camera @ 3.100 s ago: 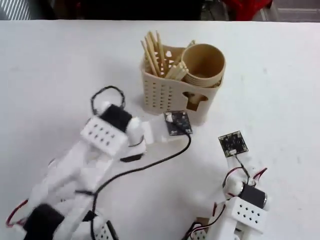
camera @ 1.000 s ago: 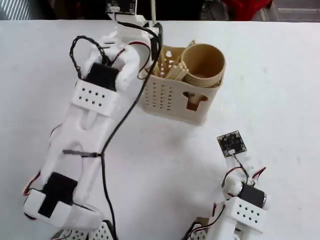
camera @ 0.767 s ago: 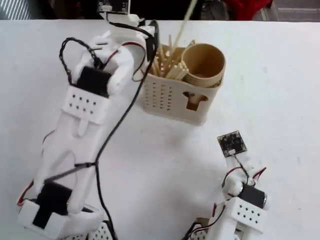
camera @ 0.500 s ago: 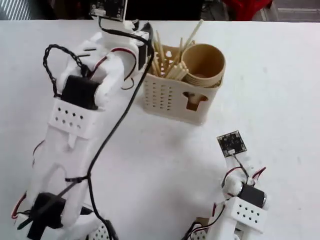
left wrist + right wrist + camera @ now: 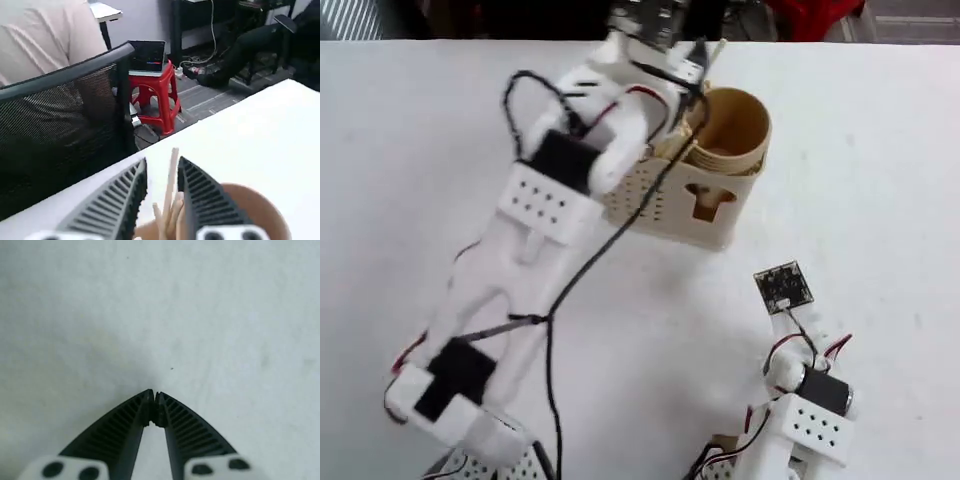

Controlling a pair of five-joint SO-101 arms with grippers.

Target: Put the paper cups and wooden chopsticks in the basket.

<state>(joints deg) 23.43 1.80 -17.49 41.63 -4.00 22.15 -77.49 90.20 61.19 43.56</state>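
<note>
Right arm [image 5: 800, 420]: sits at the near edge of the surface [image 5: 880, 150], on its right half, well apart from the basket.
Right pincer [image 5: 154, 401]: closed tip to tip with nothing between the fingers, pointing down at bare white surface.
Left arm [image 5: 540, 200]: stretches from the near edge on the left half diagonally up toward the far edge, passing over the left part of the basket.
Basket [image 5: 695, 205]: cream, perforated, upright near the far edge, about midway along it.
Paper cups [image 5: 725, 125]: a tan nested stack standing upright in the right part of the basket, mouth open upward.
Wooden chopsticks [image 5: 672, 143]: bundled in the basket just beside the cups, partly hidden by the left arm.
Left pincer [image 5: 162, 167]: narrowly parted above the basket. One upright chopstick [image 5: 171, 175] stands in the gap, close to one finger and with space at the other. Whether it touches either cannot be told.
Beyond the far edge: a black mesh chair [image 5: 75, 110] and a red stool [image 5: 152, 95] on the floor.
</note>
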